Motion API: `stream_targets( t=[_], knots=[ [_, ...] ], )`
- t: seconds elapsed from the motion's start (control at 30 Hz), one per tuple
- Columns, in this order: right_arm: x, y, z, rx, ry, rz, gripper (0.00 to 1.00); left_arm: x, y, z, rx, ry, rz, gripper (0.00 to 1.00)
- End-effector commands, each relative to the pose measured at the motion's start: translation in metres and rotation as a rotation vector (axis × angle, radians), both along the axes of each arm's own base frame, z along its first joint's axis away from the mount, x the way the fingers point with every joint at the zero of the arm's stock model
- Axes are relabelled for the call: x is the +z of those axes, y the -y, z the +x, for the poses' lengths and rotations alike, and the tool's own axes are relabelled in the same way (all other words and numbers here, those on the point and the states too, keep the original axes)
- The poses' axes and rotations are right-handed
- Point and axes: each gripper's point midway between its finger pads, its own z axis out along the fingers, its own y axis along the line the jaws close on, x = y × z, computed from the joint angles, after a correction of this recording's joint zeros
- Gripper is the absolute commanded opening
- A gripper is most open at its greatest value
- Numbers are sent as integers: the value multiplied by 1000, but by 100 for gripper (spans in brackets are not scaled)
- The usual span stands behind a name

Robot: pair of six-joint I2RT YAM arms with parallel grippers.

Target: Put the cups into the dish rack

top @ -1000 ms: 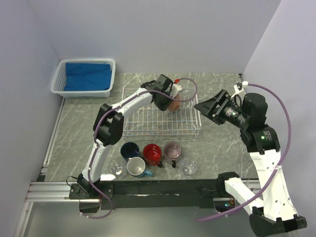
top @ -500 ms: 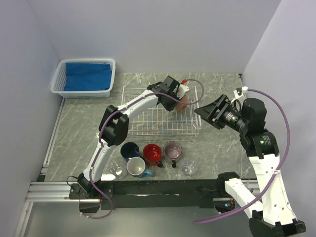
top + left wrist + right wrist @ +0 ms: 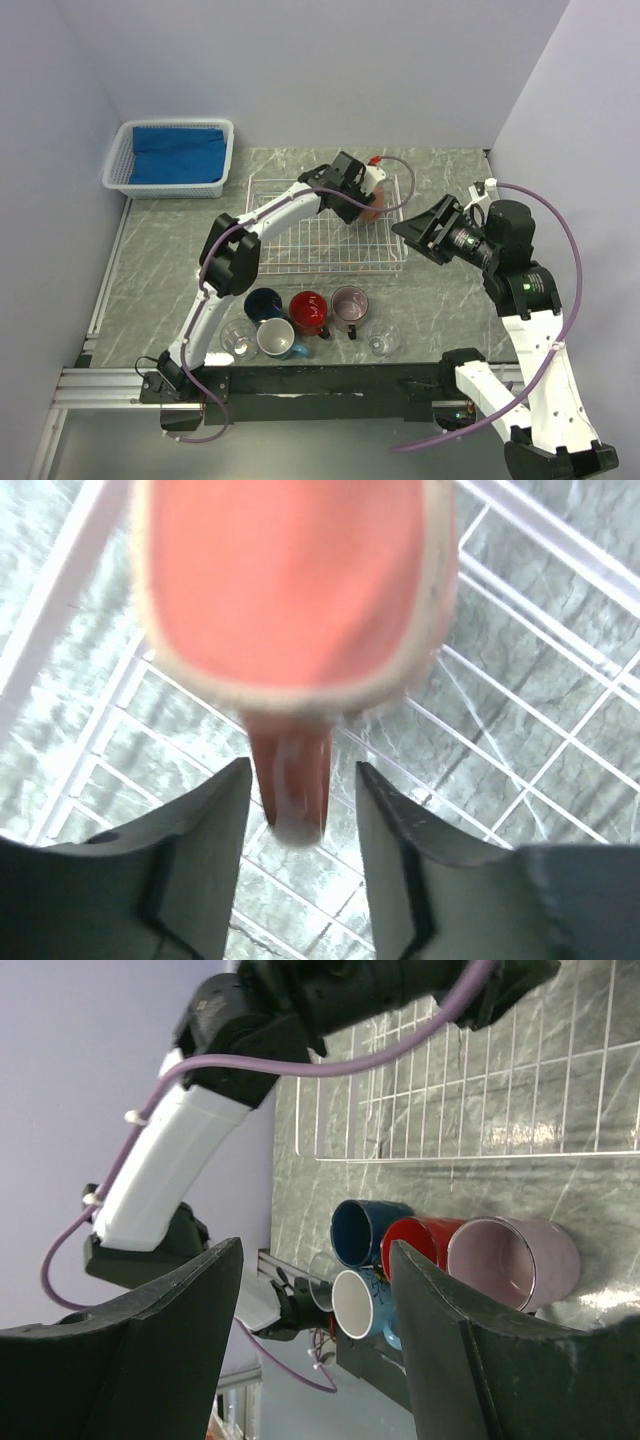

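left arm: stretched out from the base across the dish rack (image 3: 290,250), wrist angled down over the rack's far right corner
left gripper (image 3: 360,198): jaws partly parted, holding nothing; fingers (image 3: 200,860) flank the mug handle (image 3: 292,780) with a gap on each side, no contact seen
salmon mug (image 3: 290,580): just ahead of the left fingertips, inside the rack, wire grid under and around it
mug orientation: flat salmon face with a pale ring turned toward the wrist camera, looks like the base, so probably mouth-down; can't confirm from the overhead view
mug long axis: runs roughly along the left wrist camera's line of sight; handle sticks back toward the palm, centred between the fingers
right arm: elbow raised off to the right of the rack, wrist turned toward the rack's right end
right gripper (image 3: 315,1245): jaws spread wide, nothing between them, clear of the rack and every cup
remaining cups: on the table (image 3: 160,270), below and beyond the right fingertips in that wrist view, near side of the rack
row nearest rack: navy mug (image 3: 263,304), red mug (image 3: 309,311), mauve mug (image 3: 349,303), mouths up
row behind: glass cup (image 3: 238,339), light blue mug (image 3: 276,339) with white inside, second glass cup (image 3: 382,339)
white basket (image 3: 118,165): far off to the left arm's left, blue cloth (image 3: 178,152) inside
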Motion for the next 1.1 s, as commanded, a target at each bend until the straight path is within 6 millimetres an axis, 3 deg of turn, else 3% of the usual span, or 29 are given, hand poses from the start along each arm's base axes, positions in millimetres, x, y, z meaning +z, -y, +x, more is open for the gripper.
stream_targets(
  t=[0.0, 0.23, 0.3, 0.33, 0.37, 0.4, 0.43, 0.47, 0.5, 0.53, 0.57, 0.6, 0.73, 0.83, 1.07],
  knots=[
    [4, -1, 1, 12, 27, 16, 68, 75, 9, 8, 20, 130, -124, 55],
    [2, 2, 1, 25, 12, -50, 69, 104, 0, 3, 31, 156, -145, 59],
    [-5, 8, 2, 25, 0, -113, 69, 132, -11, 2, 45, 183, -170, 60],
    [-15, 10, 0, 29, -55, -139, 69, 138, -18, -1, 53, 169, -176, 61],
    [-23, 12, 0, 32, -83, -165, 69, 161, -27, -6, 56, 185, -205, 62],
    [-38, 14, -8, 57, -140, -207, 69, 171, -44, -2, 82, 186, -218, 63],
    [-55, 15, -7, 75, -208, -232, 68, 198, -58, -9, 96, 204, -257, 63],
    [-68, 15, -12, 92, -252, -259, 67, 196, -67, -15, 86, 170, -265, 63],
    [-88, 15, -22, 116, -312, -325, 67, 202, -88, -11, 115, 165, -276, 63],
    [-102, 10, -26, 150, -357, -366, 67, 215, -105, -19, 136, 159, -301, 63],
    [-112, 6, -33, 179, -388, -405, 67, 216, -115, -27, 132, 120, -317, 63],
    [-123, -9, -49, 267, -412, -460, 67, 219, -138, -24, 171, 106, -331, 63],
    [-148, -27, -56, 345, -464, -619, 67, 221, -184, -55, 226, 66, -355, 65],
    [-151, -38, -54, 382, -456, -653, 67, 221, -195, -71, 245, 69, -374, 65],
    [-166, -36, -41, 392, -462, -765, 65, 229, -196, -85, 245, 53, -434, 65]
  ],
)
